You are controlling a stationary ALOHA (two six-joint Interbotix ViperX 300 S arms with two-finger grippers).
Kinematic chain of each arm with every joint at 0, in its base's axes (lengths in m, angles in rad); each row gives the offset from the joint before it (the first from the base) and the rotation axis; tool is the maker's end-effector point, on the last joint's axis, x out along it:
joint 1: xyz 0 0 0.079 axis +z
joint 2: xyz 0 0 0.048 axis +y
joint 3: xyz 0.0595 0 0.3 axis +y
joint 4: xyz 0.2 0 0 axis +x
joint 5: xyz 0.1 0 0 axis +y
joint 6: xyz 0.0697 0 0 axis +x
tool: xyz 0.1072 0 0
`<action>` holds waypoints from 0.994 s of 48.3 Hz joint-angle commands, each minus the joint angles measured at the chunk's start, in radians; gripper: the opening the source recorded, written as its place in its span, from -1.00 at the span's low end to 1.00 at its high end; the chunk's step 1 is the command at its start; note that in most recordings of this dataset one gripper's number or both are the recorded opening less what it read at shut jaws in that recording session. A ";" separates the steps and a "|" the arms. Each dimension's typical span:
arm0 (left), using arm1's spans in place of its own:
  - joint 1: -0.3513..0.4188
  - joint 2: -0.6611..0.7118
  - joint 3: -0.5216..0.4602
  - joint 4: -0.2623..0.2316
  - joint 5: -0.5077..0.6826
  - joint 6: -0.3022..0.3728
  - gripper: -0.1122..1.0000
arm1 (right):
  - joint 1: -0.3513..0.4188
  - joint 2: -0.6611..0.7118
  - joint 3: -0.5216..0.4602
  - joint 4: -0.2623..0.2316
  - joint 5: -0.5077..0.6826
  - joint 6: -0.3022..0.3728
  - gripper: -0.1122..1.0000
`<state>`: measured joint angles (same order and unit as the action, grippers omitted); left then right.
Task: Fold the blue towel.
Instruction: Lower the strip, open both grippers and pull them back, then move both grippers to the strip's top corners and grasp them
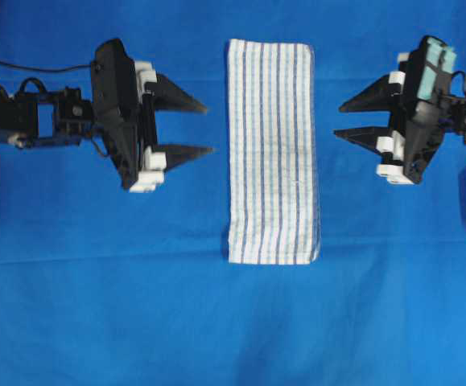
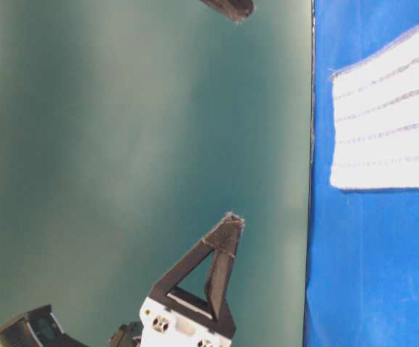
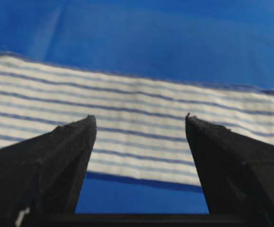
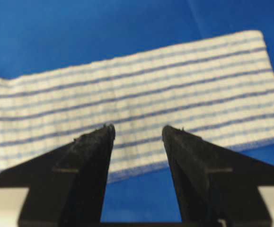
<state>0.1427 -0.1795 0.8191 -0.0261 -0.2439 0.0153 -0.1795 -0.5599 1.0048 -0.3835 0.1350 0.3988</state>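
Overhead exterior view: the blue-striped white towel (image 1: 272,151) lies flat as a long narrow strip in the middle of the blue table covering (image 1: 233,322), its long edges facing the two arms. The left gripper (image 1: 192,127) and the right gripper (image 1: 353,119) both point at it with jaws apart and empty, each clear of the cloth — neither touches it.

Table-level exterior view: one corner of the towel (image 2: 390,123) shows at the right edge, flat on the covering. A dark finger (image 2: 220,260) stands in front; it belongs to the left arm.

Left wrist view: the spread fingers (image 3: 56,161) frame the towel's (image 3: 137,123) near long edge, which lies tight against the covering.

Right wrist view: the fingers (image 4: 87,165) stand apart above the opposite long edge of the towel (image 4: 141,94).

Likely hazards: a jaw closing on so flat an edge could pinch the covering along with the towel, or skate over it and miss — and uneven grips by the two arms would probably skew the fold.
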 commanded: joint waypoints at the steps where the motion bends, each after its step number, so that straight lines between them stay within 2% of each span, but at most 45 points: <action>1: 0.014 -0.002 -0.012 0.002 -0.009 0.002 0.45 | 0.003 -0.009 -0.006 -0.003 -0.006 0.002 0.15; 10: 0.028 0.017 -0.023 0.002 -0.011 0.003 0.46 | -0.038 0.015 -0.015 -0.015 -0.008 0.000 0.15; 20: 0.087 0.106 -0.074 0.000 -0.052 0.011 0.45 | -0.189 0.094 -0.038 -0.029 -0.072 -0.012 0.15; 32: 0.209 0.276 -0.167 0.000 -0.095 0.012 0.45 | -0.374 0.301 -0.097 -0.067 -0.225 -0.015 0.16; 38: 0.270 0.359 -0.202 0.000 -0.103 0.012 0.48 | -0.425 0.403 -0.138 -0.074 -0.253 -0.017 0.16; 48: 0.322 0.460 -0.250 0.002 -0.133 0.011 0.55 | -0.471 0.552 -0.219 -0.081 -0.275 -0.021 0.22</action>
<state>0.4525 0.2777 0.5998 -0.0276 -0.3574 0.0261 -0.6381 -0.0337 0.8253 -0.4617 -0.1243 0.3774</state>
